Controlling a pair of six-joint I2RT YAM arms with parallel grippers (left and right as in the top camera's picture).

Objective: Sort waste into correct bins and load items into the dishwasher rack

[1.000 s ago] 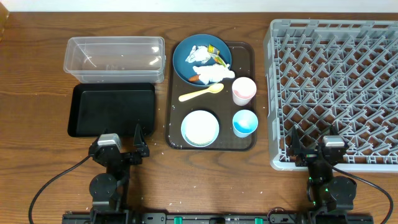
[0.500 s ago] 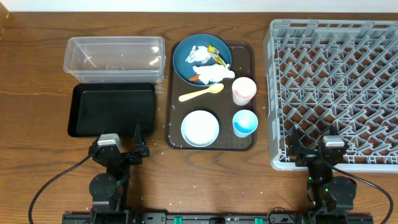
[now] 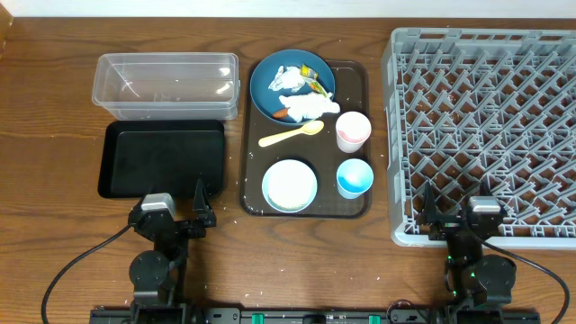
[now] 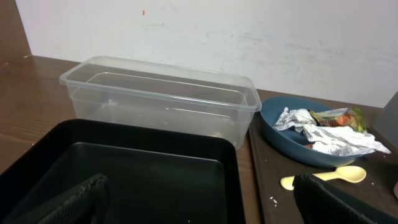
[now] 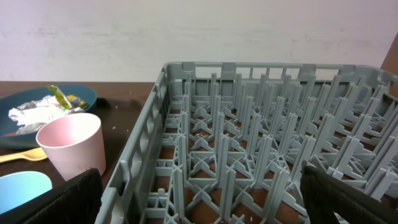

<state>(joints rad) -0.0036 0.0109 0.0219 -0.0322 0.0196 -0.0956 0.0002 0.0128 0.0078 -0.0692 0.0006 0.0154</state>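
Left gripper [image 4: 199,208]: spread wide, holding nothing, raised at near edge of black tray [image 4: 124,168]. Clear tub [image 4: 161,99] just behind the tray. Further right, blue plate [image 4: 292,134] carrying paper scraps [image 4: 336,140]; yellow spoon [image 4: 329,177] in front of it.

Right gripper [image 5: 202,199]: wide open, empty, at near edge of rack [image 5: 261,124]. Pink cup [image 5: 71,149] and light blue cup [image 5: 22,186] to its left, near the rack.

Dishwasher rack [image 3: 481,135] partly beyond right edge
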